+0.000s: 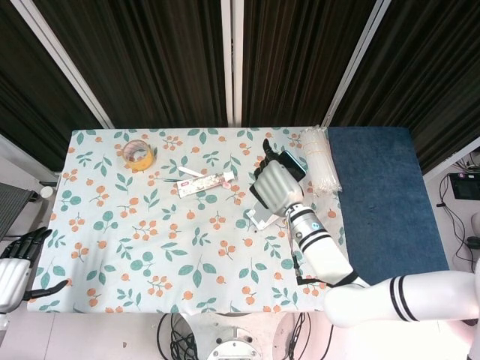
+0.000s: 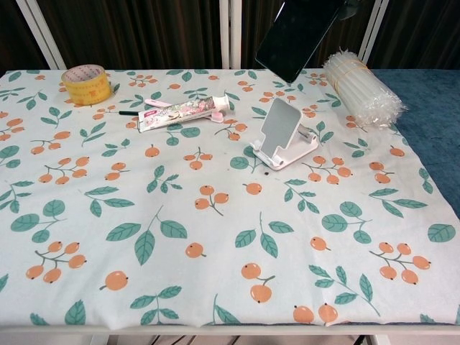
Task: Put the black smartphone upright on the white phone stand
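Black smartphone (image 2: 296, 36): slim dark slab, glossy unlit screen, tilted with its lower corner pointing down; it hangs in the air above and just behind the white phone stand (image 2: 284, 134), not touching it. The stand sits on the leaf-and-berry tablecloth (image 2: 144, 237), angled backrest up, small lip at front, nothing on it.

Right hand (image 1: 274, 184) holds the phone, fingers wrapped around it. In the head view the back of the hand covers most of the phone; only a dark edge with a teal rim sticks out at upper right (image 1: 295, 163). The hand also hides the upper part of the stand there, just the base showing (image 1: 261, 219).

Chest view shows what the head view doesn't: the phone's full screen face and the clear gap between phone and stand. The hand itself is cropped out there, barely a dark bit at the top edge.

Left hand (image 1: 16, 262) shows only in the head view, low at the left edge off the table, fingers spread apart, holding nothing.

Other stuff: yellow tape roll (image 2: 85, 83) far-left corner, toothpaste tube (image 2: 183, 111) between tape and stand, pink toothbrush just behind it, bundle of clear straws (image 2: 361, 90) on the right by the blue mat (image 2: 431, 108).
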You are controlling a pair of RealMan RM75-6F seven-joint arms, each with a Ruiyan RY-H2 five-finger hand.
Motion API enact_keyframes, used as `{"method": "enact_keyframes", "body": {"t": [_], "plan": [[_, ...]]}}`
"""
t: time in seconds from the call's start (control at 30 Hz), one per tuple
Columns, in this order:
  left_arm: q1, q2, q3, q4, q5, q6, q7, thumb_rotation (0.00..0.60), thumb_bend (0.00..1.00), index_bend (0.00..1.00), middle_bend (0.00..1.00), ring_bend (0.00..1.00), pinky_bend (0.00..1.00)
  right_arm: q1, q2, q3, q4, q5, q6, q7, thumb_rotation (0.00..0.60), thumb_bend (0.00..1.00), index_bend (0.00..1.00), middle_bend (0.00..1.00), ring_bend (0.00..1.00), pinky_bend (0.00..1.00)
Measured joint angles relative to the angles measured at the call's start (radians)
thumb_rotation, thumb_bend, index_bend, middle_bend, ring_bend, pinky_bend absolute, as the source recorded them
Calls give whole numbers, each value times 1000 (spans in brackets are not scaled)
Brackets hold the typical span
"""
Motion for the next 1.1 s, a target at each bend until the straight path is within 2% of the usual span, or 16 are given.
{"method": "enact_keyframes", "body": {"t": [0.2, 0.4, 0.7, 1.1], "plan": [[-3, -6, -1, 3, 5, -2, 1, 438, 56, 84, 70, 102, 200, 72, -85, -25, -4, 64, 76, -64, 600, 363, 563, 384, 388, 23], [-4, -8, -1, 5, 5, -3, 0, 438, 56, 83, 71, 102, 200, 101, -152, -46, 15, 82, 130, -84, 600, 364, 562, 376, 388, 23], [-1, -11, 2, 11, 10, 3, -8, 438, 56, 83, 71, 102, 200, 153, -242, -52, 34, 160, 225, -151, 600, 365, 539, 357, 388, 31], [8, -13, 7, 28, 13, 12, -28, 438, 56, 83, 71, 102, 199, 169, -345, -52, 89, 255, 336, -208, 600, 364, 530, 342, 382, 38]]}}
